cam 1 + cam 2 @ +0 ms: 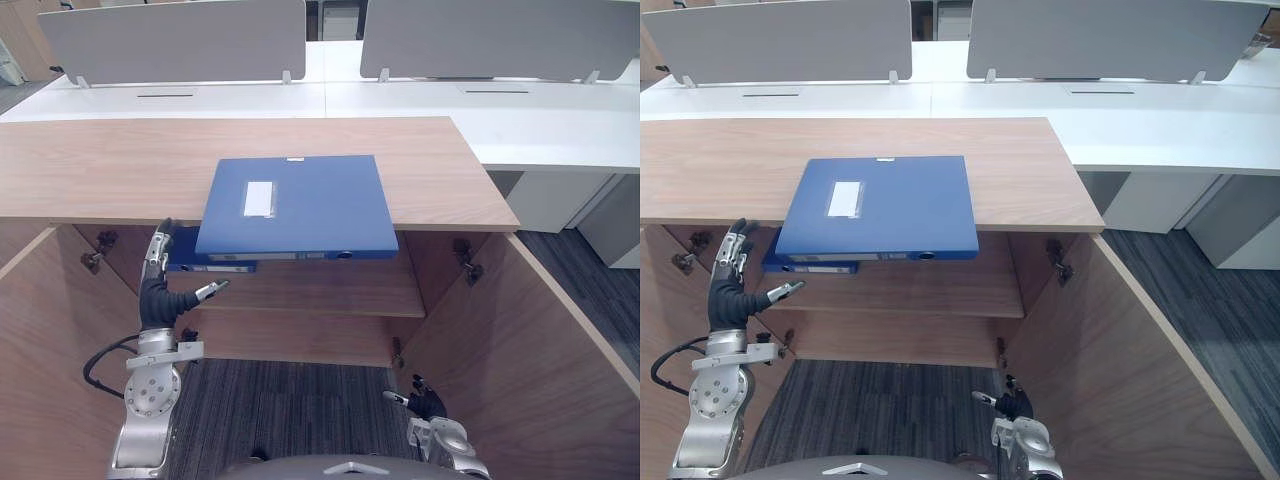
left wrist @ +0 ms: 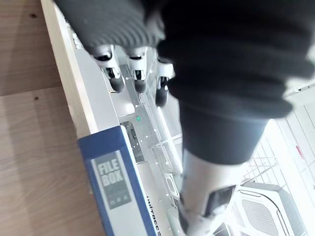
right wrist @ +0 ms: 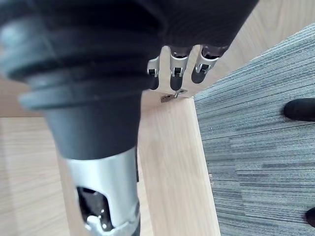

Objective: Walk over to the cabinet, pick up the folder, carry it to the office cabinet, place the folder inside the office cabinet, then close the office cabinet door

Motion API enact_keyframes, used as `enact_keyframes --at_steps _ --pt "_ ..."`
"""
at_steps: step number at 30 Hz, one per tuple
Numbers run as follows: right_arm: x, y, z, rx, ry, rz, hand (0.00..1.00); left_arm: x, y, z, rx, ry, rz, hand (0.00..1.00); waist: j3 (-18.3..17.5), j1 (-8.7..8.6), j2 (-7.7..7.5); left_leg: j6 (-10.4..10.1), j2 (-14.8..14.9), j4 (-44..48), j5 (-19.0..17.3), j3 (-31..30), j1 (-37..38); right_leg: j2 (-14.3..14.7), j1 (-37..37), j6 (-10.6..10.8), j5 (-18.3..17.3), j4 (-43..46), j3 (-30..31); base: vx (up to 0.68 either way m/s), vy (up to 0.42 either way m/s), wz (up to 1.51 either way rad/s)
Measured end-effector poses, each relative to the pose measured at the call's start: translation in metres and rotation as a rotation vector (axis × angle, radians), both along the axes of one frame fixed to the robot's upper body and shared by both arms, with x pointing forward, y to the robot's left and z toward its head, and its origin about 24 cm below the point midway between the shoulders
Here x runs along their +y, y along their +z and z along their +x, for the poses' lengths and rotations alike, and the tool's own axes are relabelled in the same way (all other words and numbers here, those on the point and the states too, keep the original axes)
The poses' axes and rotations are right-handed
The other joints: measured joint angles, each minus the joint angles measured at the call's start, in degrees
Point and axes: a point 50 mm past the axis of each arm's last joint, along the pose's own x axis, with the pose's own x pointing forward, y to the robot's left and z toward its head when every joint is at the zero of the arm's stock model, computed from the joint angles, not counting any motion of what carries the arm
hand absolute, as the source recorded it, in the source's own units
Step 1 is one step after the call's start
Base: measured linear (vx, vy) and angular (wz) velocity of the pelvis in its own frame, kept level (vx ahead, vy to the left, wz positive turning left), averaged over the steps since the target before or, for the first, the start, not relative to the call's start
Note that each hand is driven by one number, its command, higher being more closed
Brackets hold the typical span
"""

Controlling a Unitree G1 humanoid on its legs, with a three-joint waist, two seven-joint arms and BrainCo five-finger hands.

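On top of the wooden cabinet [image 1: 100, 170], the blue folder [image 1: 290, 205] is lying flat with its label facing up, and its spine edge is jutting out a little past the front lip, over the open compartment. Below it, a second blue folder [image 1: 215, 266] is lying on the inner shelf [image 1: 320, 290], partly tucked under the overhang. Both cabinet doors are standing wide open, the left door [image 1: 40, 340] and the right door [image 1: 520, 360] flanking the grey carpet [image 1: 290, 410]. The left hand [image 1: 160, 285] is hovering just below the front edge of the cabinet top, near the left end of the shelf folder, with its fingers stretched upward and its thumb sticking out toward the shelf; it is holding nothing and touching neither folder. The right hand [image 1: 425, 402] is hanging low beside the right door, with its fingers relaxed and nothing in them. Behind the cabinet, white desks [image 1: 540, 120] with grey screens [image 1: 170, 40] are standing.
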Motion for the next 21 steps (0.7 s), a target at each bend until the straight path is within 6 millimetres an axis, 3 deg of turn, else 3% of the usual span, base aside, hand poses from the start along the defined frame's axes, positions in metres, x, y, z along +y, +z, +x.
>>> enact_keyframes --at_steps 7,12,19,21 --pt "0.0 -0.002 -0.004 0.01 0.0 0.004 0.0 -0.004 -0.009 0.0 0.052 -0.064 -0.026 0.0 -0.63 -0.16 -0.92 0.05 -0.28 -0.01 0.47 -1.28 -0.63 -0.08 0.59 0.43 0.82 -0.9 -1.21 0.03 0.004 0.09" --pt "0.001 -0.001 -0.003 0.007 0.002 0.006 0.0 -0.007 -0.026 0.002 0.141 -0.081 -0.035 0.0 -0.73 -0.12 -1.0 -0.03 -0.38 -0.04 0.38 -1.22 -0.34 0.09 1.33 0.44 1.24 -1.79 -1.2 0.03 0.006 0.0" --pt "0.001 -0.001 -0.003 0.008 0.001 0.005 0.0 -0.008 -0.021 0.001 0.114 -0.036 0.053 0.0 -0.68 -0.13 -0.92 -0.12 -0.17 -0.05 0.26 -0.96 0.28 0.65 2.06 0.29 1.56 -2.44 -0.95 -0.01 0.001 -0.01" --pt "0.0 -0.001 -0.003 0.009 0.001 0.005 0.0 -0.006 -0.006 0.0 0.045 -0.017 0.085 0.0 -0.66 -0.11 -0.89 -0.13 -0.03 -0.05 0.26 -0.88 0.29 0.78 2.05 0.22 1.61 -2.53 -0.88 0.0 0.0 0.0"
